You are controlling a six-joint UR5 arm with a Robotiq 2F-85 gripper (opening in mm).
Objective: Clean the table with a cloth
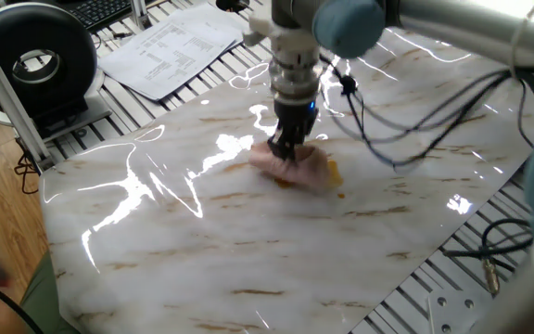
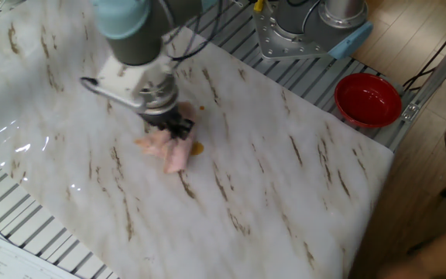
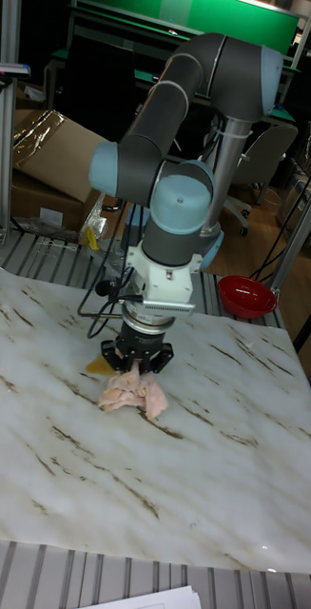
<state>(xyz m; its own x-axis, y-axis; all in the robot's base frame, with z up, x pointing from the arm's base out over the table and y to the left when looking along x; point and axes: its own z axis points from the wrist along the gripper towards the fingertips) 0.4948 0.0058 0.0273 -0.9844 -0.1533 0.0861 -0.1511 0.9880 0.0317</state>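
The table is a glossy white marble-patterned sheet. A pale-pink fluffy cloth lies bunched on it, pressed down over two orange spills. Only a bit of orange stain shows at the cloth's edge. My gripper points straight down and is shut on the cloth's top. From the other side, the gripper pins the cloth beside an orange spot. The tall view shows the gripper on the cloth, with orange stain just behind.
Printed paper sheets, a black round device and a keyboard sit beyond the table's far-left edge. A red bowl stands off the corner on the ribbed frame. Loose cables hang from the arm over the table.
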